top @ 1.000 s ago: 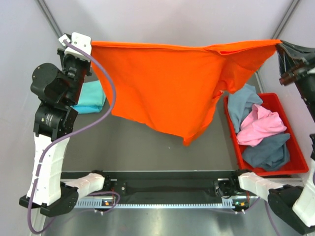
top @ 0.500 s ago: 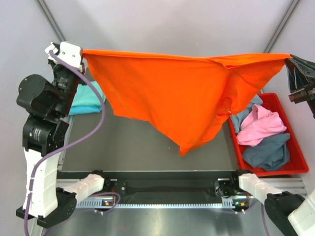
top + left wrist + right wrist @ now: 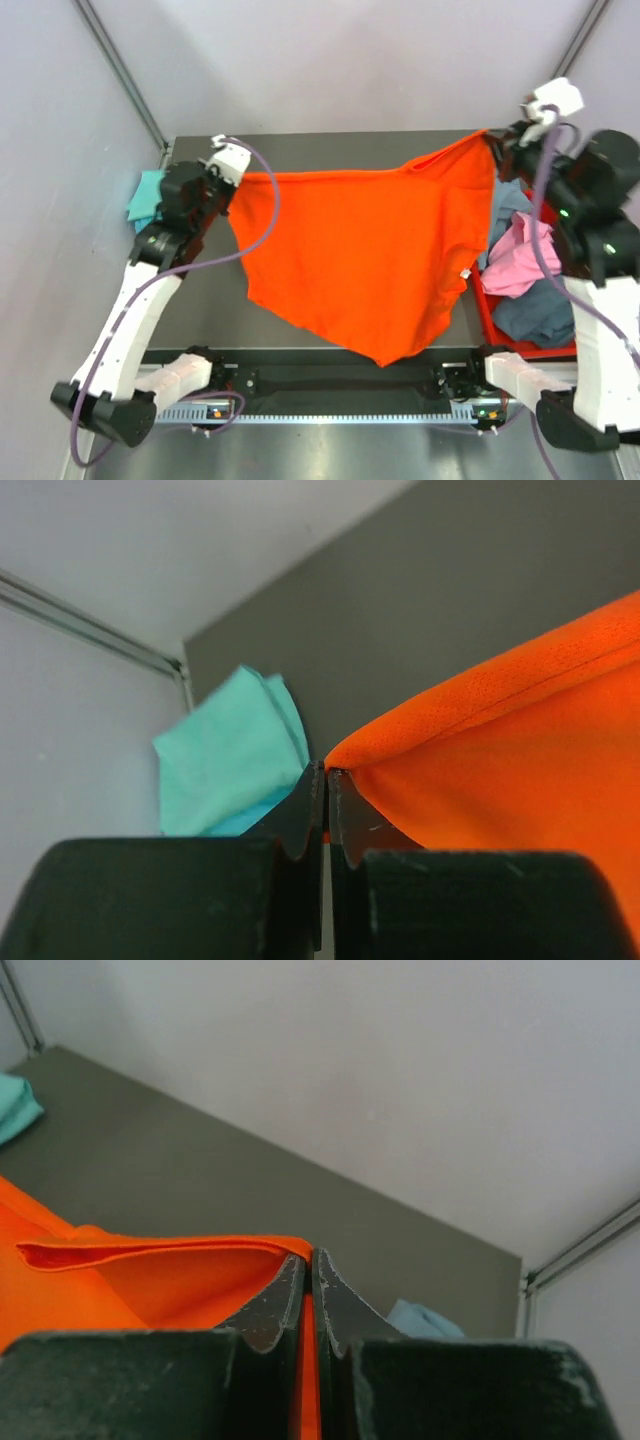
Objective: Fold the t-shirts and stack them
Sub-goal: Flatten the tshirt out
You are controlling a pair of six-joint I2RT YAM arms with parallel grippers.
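Left gripper (image 3: 325, 772) and right gripper (image 3: 310, 1257), jaws clamped on orange t-shirt (image 3: 370, 250) corners, are stretching it; either thin pinch may slip, dropping the cloth crooked.

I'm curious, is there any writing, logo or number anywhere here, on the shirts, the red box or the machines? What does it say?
No text can be read in any view.
On the orange t-shirt, the white tag: too small to read.
On the red bin, teal t-shirt and pink t-shirt: no print visible.
On the left arm and right arm: no legible marking.
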